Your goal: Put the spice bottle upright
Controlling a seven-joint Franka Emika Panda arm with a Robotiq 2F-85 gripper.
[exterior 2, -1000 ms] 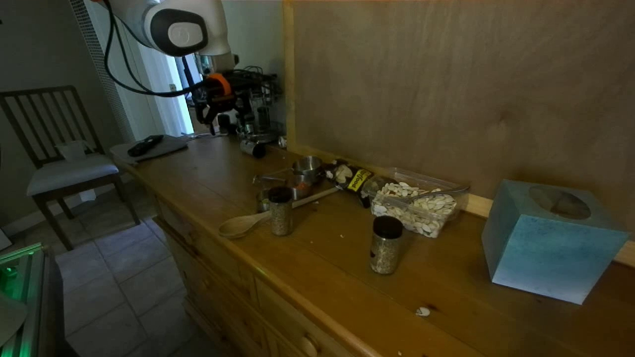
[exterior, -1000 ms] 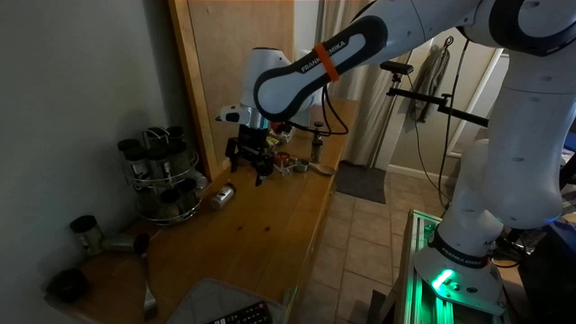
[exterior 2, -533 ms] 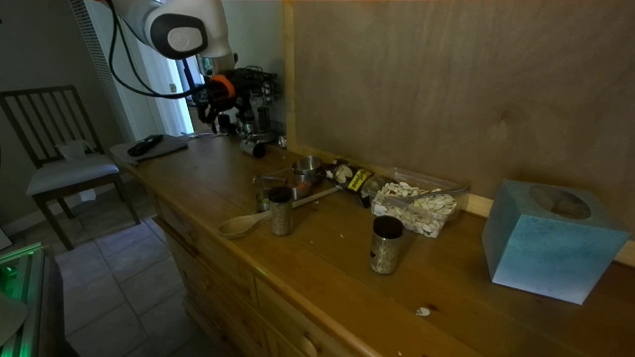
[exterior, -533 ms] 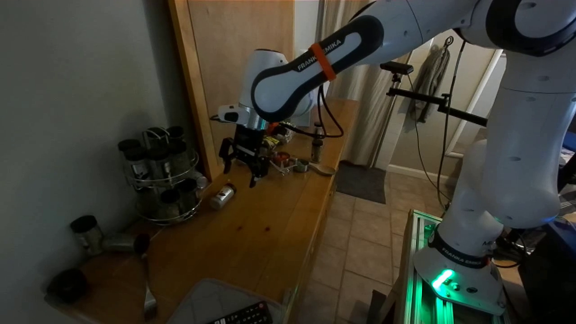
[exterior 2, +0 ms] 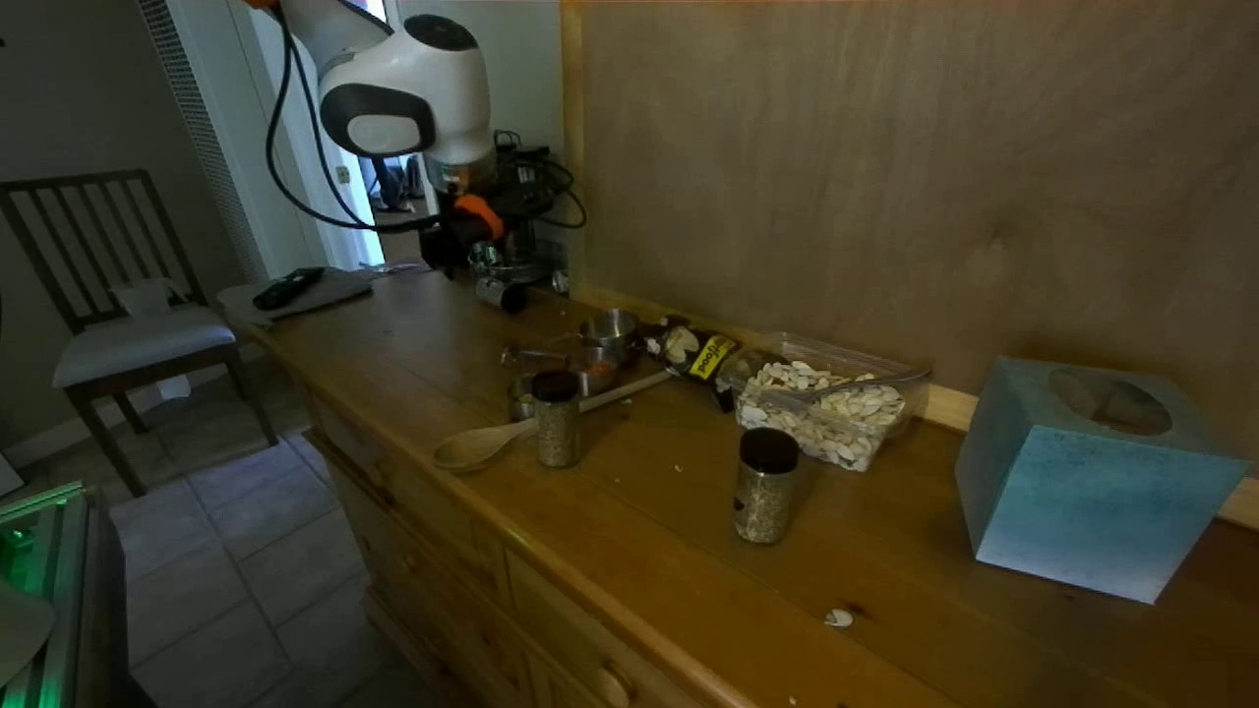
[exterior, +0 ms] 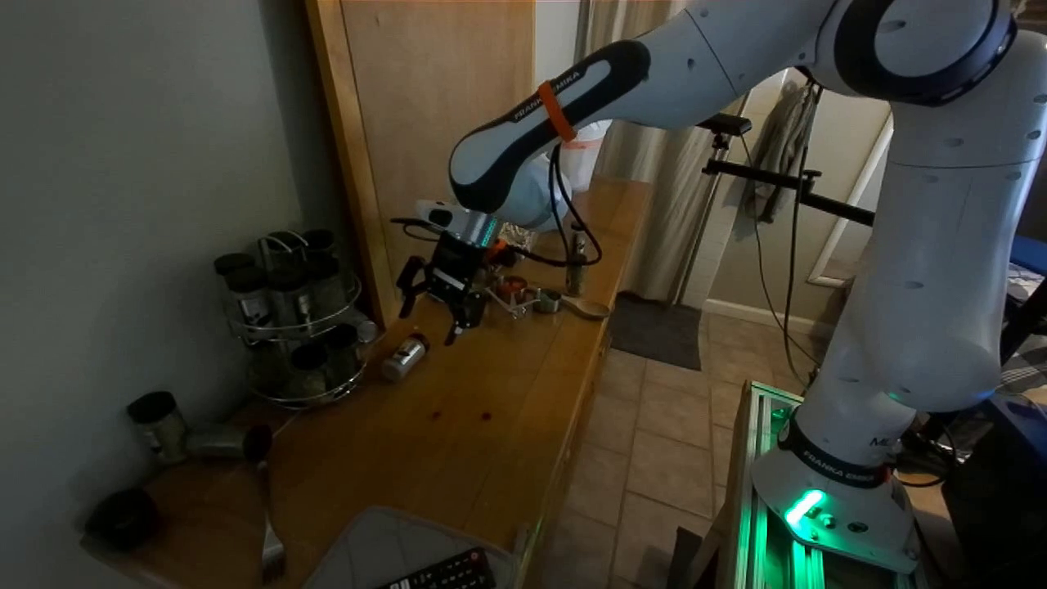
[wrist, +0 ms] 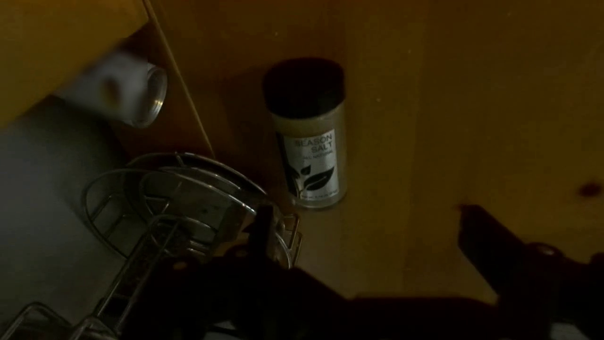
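The spice bottle (exterior: 405, 357) lies on its side on the wooden top beside the spice rack. It has a black cap and a white label. It also shows in an exterior view (exterior 2: 502, 294), its dark end toward that camera. In the wrist view the bottle (wrist: 311, 160) reads "Season Salt" and lies beyond the fingertips, closer to the left finger. My gripper (exterior: 428, 325) is open and empty, tilted, above the wooden top near the bottle's cap end. In the wrist view the dark fingers of the gripper (wrist: 365, 210) stand wide apart.
A wire spice rack (exterior: 294, 331) with several jars stands against the wall, close to the bottle; it shows at the left finger in the wrist view (wrist: 188, 189). Another jar (wrist: 118, 89) lies behind it. Measuring cups (exterior 2: 610, 334) and a wooden spoon (exterior 2: 477, 447) lie behind the gripper.
The arm has reached forward and its wrist has come lower. The gripper has tilted, its fingers now pointing more toward the rack and bottle. The bottle has not moved.
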